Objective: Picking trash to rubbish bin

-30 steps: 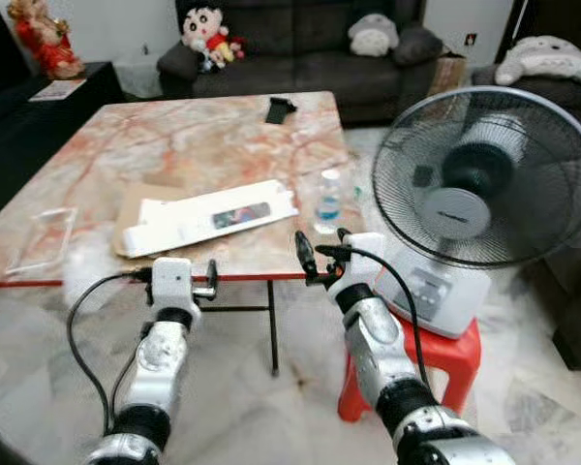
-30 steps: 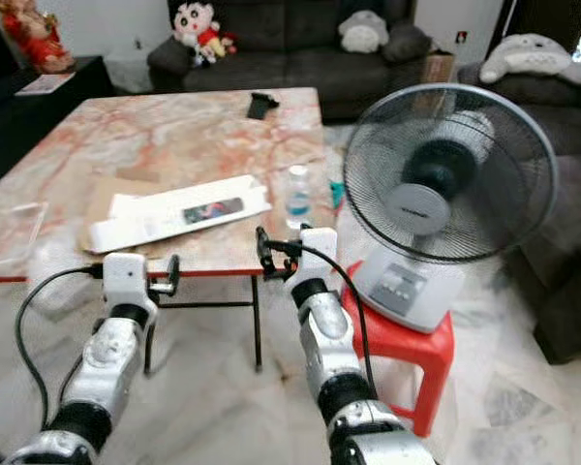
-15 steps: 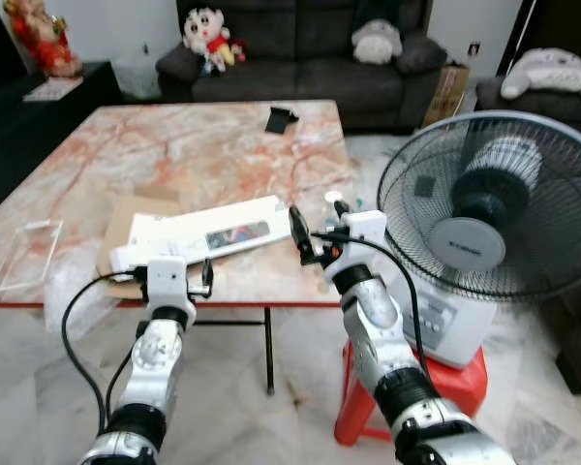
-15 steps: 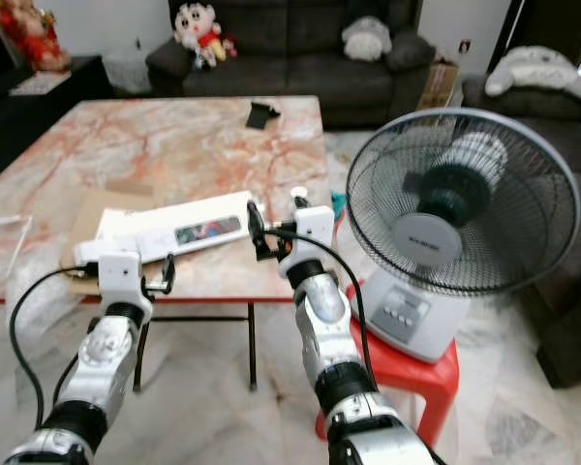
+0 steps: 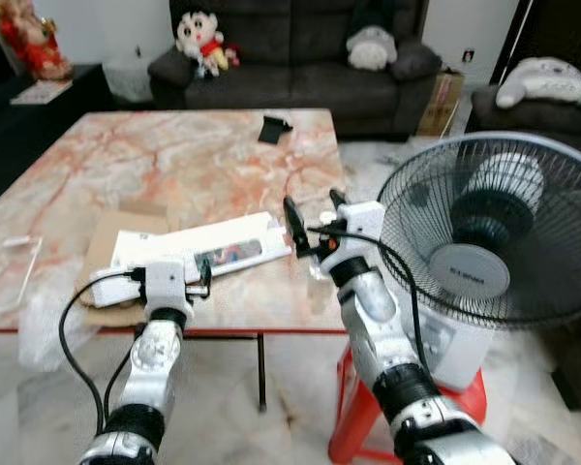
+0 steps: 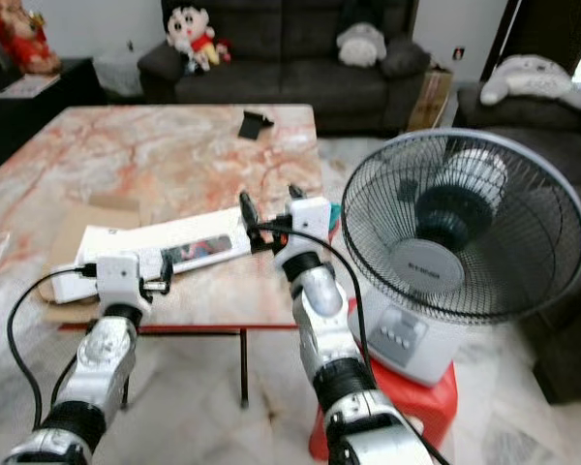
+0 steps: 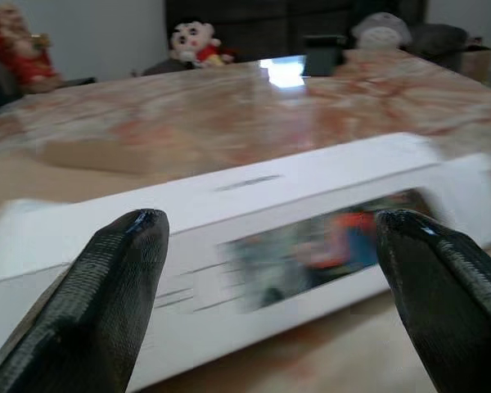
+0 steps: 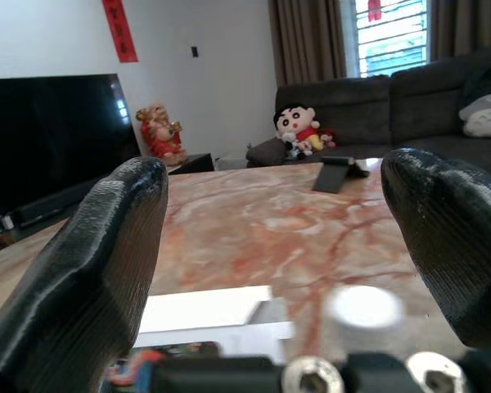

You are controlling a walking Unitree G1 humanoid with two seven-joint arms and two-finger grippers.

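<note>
A long white box (image 5: 189, 254) lies on a flat piece of cardboard (image 5: 111, 232) near the front edge of the marble table (image 5: 174, 165). My left gripper (image 5: 199, 279) is at that edge, open, with the white box (image 7: 254, 246) right in front of its fingers (image 7: 119, 286). My right gripper (image 5: 315, 215) is open above the table's front right corner. A small clear plastic bottle (image 5: 320, 263) stands just behind it and is mostly hidden. The bottle's white cap (image 8: 356, 307) sits low between the right fingers (image 8: 106, 270).
A large table fan (image 5: 494, 262) stands on a red stool (image 5: 363, 431) close on the right. A clear plastic tray (image 5: 5, 271) and a crumpled plastic bag (image 5: 39, 329) are at the left. A black object (image 5: 273, 128) lies far back on the table, with a sofa (image 5: 290, 68) beyond it.
The camera has come nearer to the table. Only the right gripper rose, and it is now in front of the bottle.
</note>
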